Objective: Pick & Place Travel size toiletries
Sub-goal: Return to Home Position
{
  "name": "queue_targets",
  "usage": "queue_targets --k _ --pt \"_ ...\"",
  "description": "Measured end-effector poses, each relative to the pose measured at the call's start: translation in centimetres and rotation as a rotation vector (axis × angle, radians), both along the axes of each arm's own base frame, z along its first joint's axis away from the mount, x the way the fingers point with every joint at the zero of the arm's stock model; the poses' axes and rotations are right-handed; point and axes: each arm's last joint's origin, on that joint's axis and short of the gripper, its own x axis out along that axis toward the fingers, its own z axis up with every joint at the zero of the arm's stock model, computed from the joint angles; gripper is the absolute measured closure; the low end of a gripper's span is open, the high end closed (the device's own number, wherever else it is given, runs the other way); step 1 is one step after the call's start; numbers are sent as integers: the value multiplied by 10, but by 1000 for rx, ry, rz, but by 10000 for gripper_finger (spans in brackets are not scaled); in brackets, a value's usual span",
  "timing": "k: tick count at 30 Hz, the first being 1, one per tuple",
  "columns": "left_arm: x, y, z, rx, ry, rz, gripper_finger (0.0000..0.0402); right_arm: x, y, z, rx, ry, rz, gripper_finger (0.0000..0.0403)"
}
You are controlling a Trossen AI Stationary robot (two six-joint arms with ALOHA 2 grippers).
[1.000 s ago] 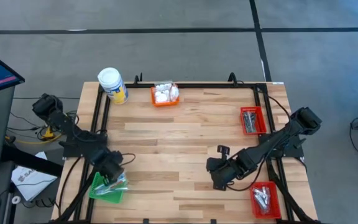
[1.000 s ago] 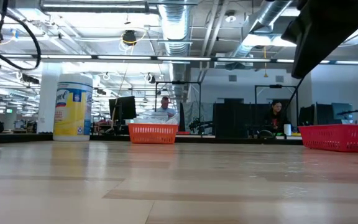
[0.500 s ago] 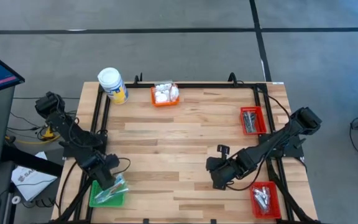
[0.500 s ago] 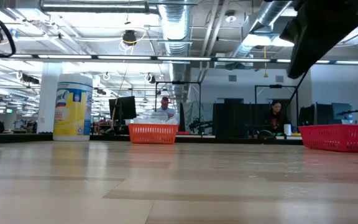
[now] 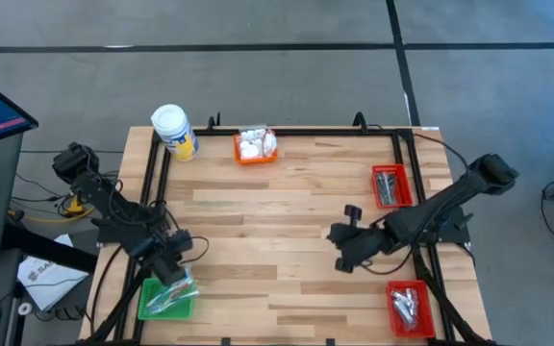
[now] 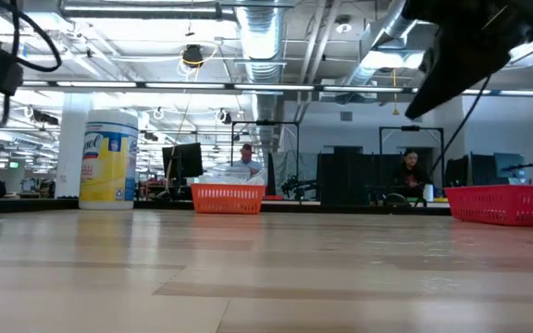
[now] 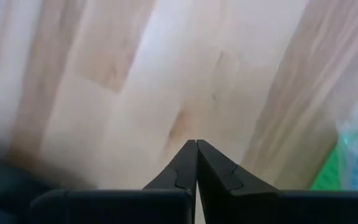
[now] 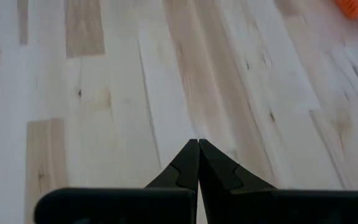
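Note:
The travel size toiletries lie in four small baskets. White packets fill the orange basket [image 5: 256, 146] at the far edge. Dark sachets sit in a red basket [image 5: 390, 185] at the right, silvery ones in another red basket [image 5: 410, 308] near the front right. Clear-wrapped sticks lie in the green basket [image 5: 165, 299] at the front left. My left gripper [image 5: 171, 267] [image 7: 196, 146] hangs shut over bare wood just beside the green basket's far edge. My right gripper [image 5: 344, 261] [image 8: 198, 144] is shut over bare wood right of centre. Neither holds anything.
A big white-lidded jar with a yellow label [image 5: 174, 132] stands at the far left corner. A black frame [image 5: 287, 132] runs along the table's edges. The middle of the wooden table [image 5: 267, 240] is bare. People and desks show in the room behind, in the low view.
My right gripper has moved toward the table's far edge and a little toward its right edge, staying shut. My left gripper has swung its wrist away from the green basket and back, staying shut beside it. The green basket and its sticks have shifted a little; nothing in the other baskets has moved.

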Motion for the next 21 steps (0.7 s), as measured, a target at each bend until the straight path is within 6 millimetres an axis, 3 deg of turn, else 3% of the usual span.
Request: queue_targets --k 11,21 --pt "15 18 1 135 -57 -59 400 -21 -61 -16 -38 -358 59 403" --pt "23 28 2 211 -106 -12 400 -41 -102 -45 -31 -380 -25 403"
